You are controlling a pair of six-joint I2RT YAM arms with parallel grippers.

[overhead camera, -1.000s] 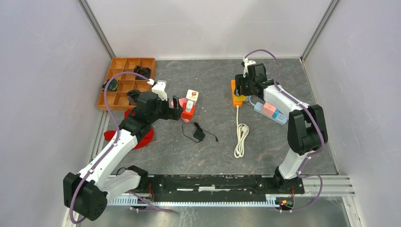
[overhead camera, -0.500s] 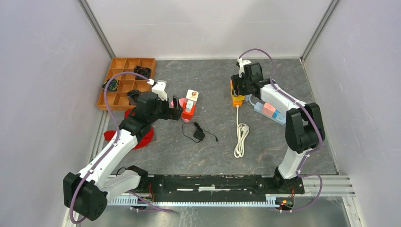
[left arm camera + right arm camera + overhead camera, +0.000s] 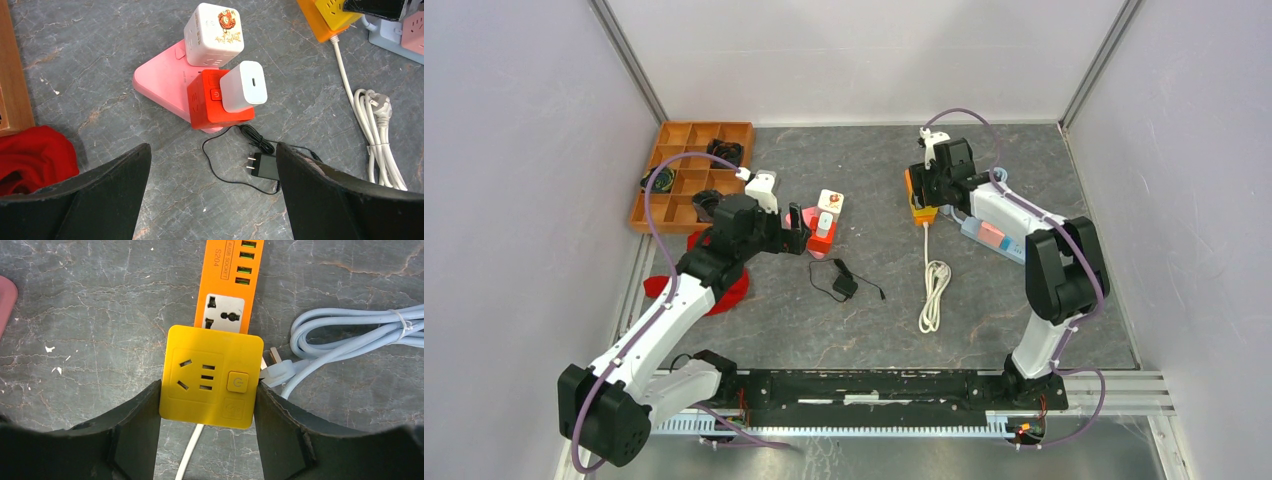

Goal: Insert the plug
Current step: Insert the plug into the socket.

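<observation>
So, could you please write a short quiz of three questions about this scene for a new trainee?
1. True or false: the white charger is attached to the red socket cube.
2. What sits between the fingers of the right gripper?
A. the yellow socket cube
B. the black adapter
C. the coiled white cable
3. Fill the gap: the jaws of the left gripper are ____ (open or shut).

Key: 1 true; 2 A; 3 open.

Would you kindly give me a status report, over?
Left gripper open, empty. Black adapter lying unplugged. Right gripper shut on yellow socket cube. Orange strip close behind.
</observation>
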